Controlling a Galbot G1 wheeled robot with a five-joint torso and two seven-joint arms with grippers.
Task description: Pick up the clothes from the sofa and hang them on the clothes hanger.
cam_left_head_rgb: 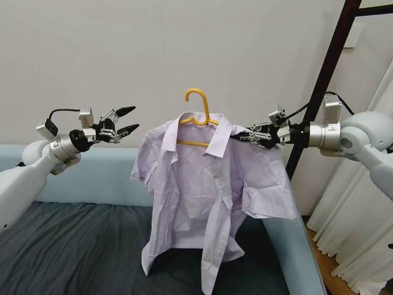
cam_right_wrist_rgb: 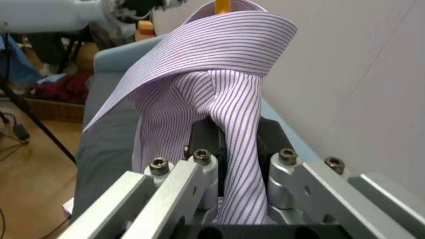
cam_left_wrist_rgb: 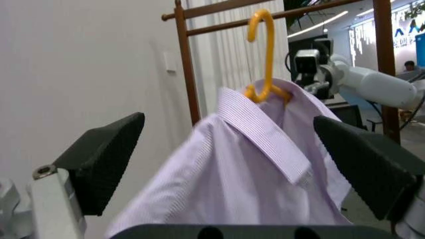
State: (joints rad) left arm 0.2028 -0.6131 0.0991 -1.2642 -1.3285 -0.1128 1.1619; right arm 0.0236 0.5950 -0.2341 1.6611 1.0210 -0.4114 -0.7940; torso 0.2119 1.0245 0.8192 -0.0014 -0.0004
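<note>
My right gripper (cam_left_head_rgb: 250, 136) is clenched on one shoulder of the pale lilac striped cotton shirt (cam_left_head_rgb: 209, 190), which is draped on a yellow plastic hanger (cam_left_head_rgb: 198, 106) above the grey sofa (cam_left_head_rgb: 73, 246). My left gripper (cam_left_head_rgb: 126, 121) gapes beside the other shoulder, apart. Held one-sidedly, the hanger could tilt and slip out short of the dark wooden rack (cam_left_head_rgb: 334, 58).

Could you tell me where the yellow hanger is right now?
In the head view the yellow hanger sits centre, inside the collar of the lilac shirt, hook up, between the open left gripper and the right gripper gripping its shoulder.
</note>
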